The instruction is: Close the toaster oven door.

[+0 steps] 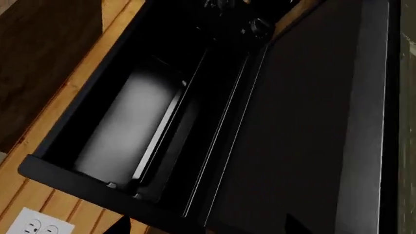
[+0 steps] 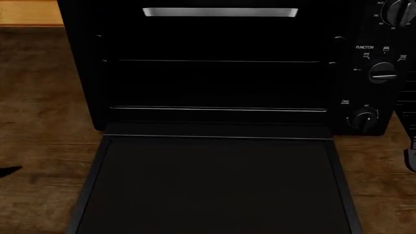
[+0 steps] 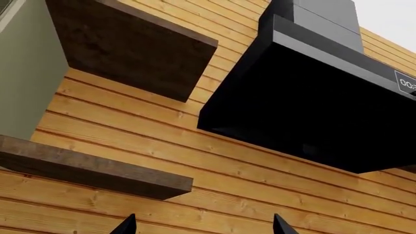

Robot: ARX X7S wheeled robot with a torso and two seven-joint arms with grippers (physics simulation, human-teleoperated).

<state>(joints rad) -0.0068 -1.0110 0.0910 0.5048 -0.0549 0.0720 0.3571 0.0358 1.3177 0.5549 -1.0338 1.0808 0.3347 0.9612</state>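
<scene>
The toaster oven is a black box on the wooden counter, with wire racks inside and round knobs on its right panel. The toaster oven door is fully open and lies flat toward me; its handle is below the head view's edge. The left wrist view looks at the oven cavity and the flat door. My left gripper is open and empty, just off the oven; only a tip shows left of the door. My right gripper is open and empty, pointing up at the wall.
The wooden counter runs along both sides of the oven. A white wall outlet sits on the plank wall. In the right wrist view are two dark wooden shelves, a black range hood and a green cabinet.
</scene>
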